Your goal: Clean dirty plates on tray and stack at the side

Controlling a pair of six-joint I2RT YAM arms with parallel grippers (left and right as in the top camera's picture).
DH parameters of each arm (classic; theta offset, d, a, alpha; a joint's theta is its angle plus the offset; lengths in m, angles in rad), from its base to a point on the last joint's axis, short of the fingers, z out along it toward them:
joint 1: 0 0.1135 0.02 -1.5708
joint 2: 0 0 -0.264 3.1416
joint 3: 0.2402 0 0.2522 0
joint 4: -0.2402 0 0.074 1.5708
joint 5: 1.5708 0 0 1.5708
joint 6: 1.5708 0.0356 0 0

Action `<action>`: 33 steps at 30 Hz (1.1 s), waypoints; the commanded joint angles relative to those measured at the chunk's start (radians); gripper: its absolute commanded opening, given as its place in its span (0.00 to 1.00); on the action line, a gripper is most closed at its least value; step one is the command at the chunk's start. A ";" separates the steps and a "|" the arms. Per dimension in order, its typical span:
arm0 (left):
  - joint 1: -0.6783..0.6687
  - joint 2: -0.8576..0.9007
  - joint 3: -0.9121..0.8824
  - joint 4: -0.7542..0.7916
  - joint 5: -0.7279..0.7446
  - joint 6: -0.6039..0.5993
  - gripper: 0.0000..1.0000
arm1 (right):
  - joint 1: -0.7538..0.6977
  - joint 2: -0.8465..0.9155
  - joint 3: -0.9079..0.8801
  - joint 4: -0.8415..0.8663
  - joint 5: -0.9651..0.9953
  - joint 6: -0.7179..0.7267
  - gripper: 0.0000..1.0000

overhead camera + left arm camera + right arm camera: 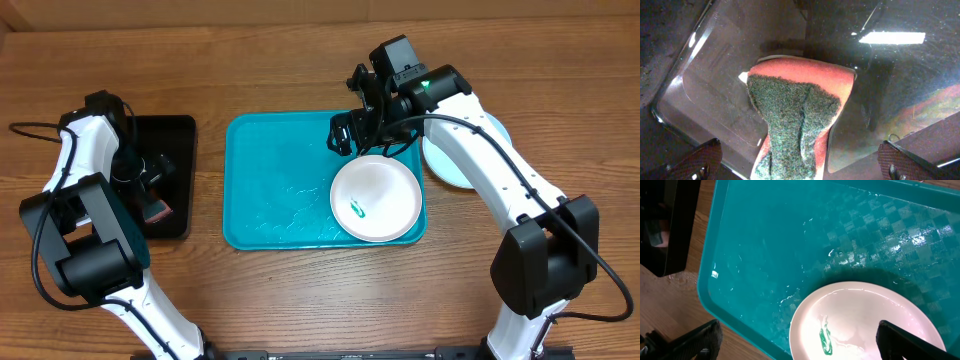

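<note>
Overhead: the turquoise tray [270,190] lies mid-counter [300,300] with one white plate [376,198] at its right end, a green smudge [359,209] in the plate's bowl. A light blue plate [447,165] sits on the counter just right of the tray, half under the right arm; whether another plate lies beneath it I cannot tell. The right hand [365,135] hangs at the tray's far rim, near the white plate. The left hand [150,175] is over the black tray [175,135].

Left wrist: an orange sponge [795,115] with a green scouring face lies flat in the black tray between the spread fingertips [700,160]. The left hand is wide and empty. The sponge looks soft and will squash, so pinch it across its narrow waist.

Right wrist: the tray floor gleams with a film of water [860,245], and the white plate [865,315] is wet too. The right hand's fingertips [915,342] stand wide, holding nothing. The plate looks light, stiff plastic, likely slick, and may skate on the wet floor under a wiping push. I would pin it or grip it by the raised rim at its near edge, one finger inside and one under the lip, not on the shallow bowl
</note>
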 commanded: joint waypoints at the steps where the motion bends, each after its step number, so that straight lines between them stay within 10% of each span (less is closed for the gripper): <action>1: -0.002 -0.001 0.024 0.001 0.005 0.000 1.00 | -0.006 -0.006 0.012 0.004 0.008 -0.003 1.00; 17: -0.002 -0.001 0.024 -0.006 0.199 -0.049 1.00 | -0.006 -0.006 0.012 -0.072 -0.043 -0.004 1.00; 21: 0.015 -0.004 0.064 -0.056 0.339 0.069 0.72 | -0.006 -0.006 0.012 -0.040 -0.043 -0.004 1.00; 33: 0.196 -0.255 0.145 -0.141 0.296 0.044 0.88 | -0.006 -0.006 0.012 -0.045 0.020 -0.004 1.00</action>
